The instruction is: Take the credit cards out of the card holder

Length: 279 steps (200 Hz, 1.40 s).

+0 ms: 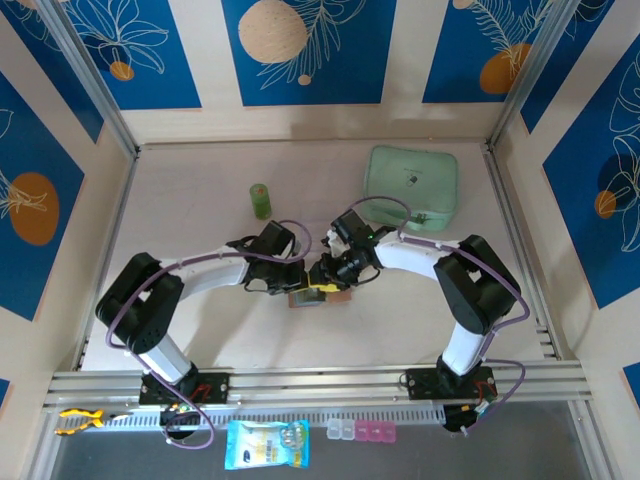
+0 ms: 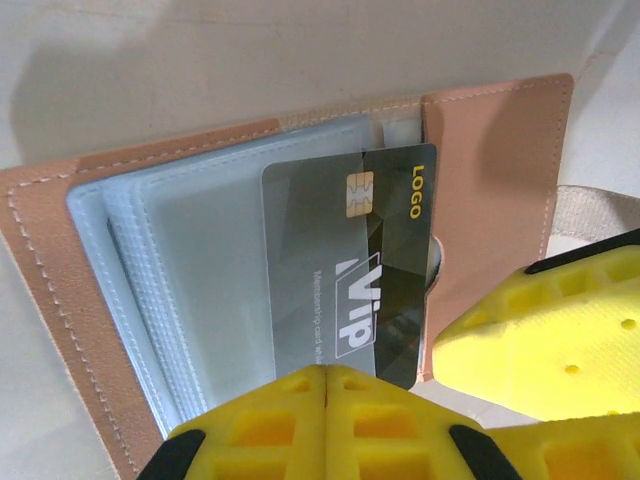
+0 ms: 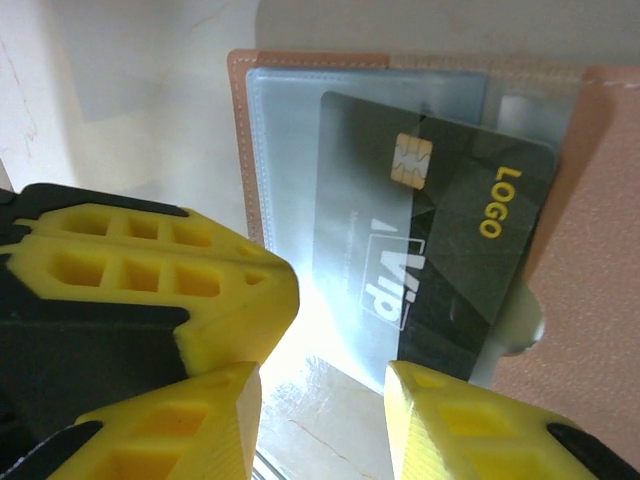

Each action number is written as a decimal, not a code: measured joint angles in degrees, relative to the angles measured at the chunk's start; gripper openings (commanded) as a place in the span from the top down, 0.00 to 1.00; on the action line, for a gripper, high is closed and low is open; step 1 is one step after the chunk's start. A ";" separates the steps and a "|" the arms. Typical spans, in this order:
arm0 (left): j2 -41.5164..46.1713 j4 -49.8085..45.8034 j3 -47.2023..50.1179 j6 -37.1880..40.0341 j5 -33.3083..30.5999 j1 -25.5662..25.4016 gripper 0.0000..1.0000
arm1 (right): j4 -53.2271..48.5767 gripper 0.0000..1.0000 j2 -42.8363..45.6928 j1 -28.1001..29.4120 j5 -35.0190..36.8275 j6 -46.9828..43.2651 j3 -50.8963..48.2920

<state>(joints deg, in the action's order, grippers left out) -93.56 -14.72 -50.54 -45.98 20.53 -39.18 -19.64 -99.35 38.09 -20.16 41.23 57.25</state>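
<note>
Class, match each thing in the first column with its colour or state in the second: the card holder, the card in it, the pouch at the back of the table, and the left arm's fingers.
Column one
1. card holder
2. card
3. pouch
4. left arm's fingers

Column two
A. pressed shut
B. mint green
C. dark grey with a gold chip
D. salmon-tan, lying open

Pairs: 1-D, 2-C, 3-B, 4-A
</note>
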 measured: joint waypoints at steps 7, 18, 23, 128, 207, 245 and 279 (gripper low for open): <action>-0.02 -0.13 0.00 0.00 0.00 0.00 0.97 | 0.00 0.61 -0.13 0.02 -0.04 0.00 0.00; -0.28 -0.33 0.00 0.02 -0.07 0.00 0.97 | 0.17 0.61 -0.50 0.02 -0.33 0.00 0.00; -0.46 -0.39 0.00 0.02 -0.11 0.00 0.97 | 0.20 0.61 -0.70 0.04 -0.48 0.00 0.00; -1.88 -1.62 0.02 1.14 -1.09 -0.07 0.97 | -0.28 0.62 -3.10 0.09 0.92 -0.11 0.02; -1.88 -1.62 0.00 1.14 -1.09 -0.07 0.97 | -0.70 0.61 -2.01 -0.61 1.70 -0.26 0.28; -1.88 -2.29 -0.90 1.07 -1.07 -0.07 0.98 | 0.76 0.61 0.81 -1.79 1.05 -0.24 -0.70; -1.86 -2.32 -1.97 0.61 -0.76 -0.15 0.97 | 1.16 0.61 1.31 -3.30 1.05 -0.26 -1.88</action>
<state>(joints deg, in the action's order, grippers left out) -95.42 -17.04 -52.51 -45.36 19.77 -39.33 -18.48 -98.04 34.79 -19.11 40.97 55.37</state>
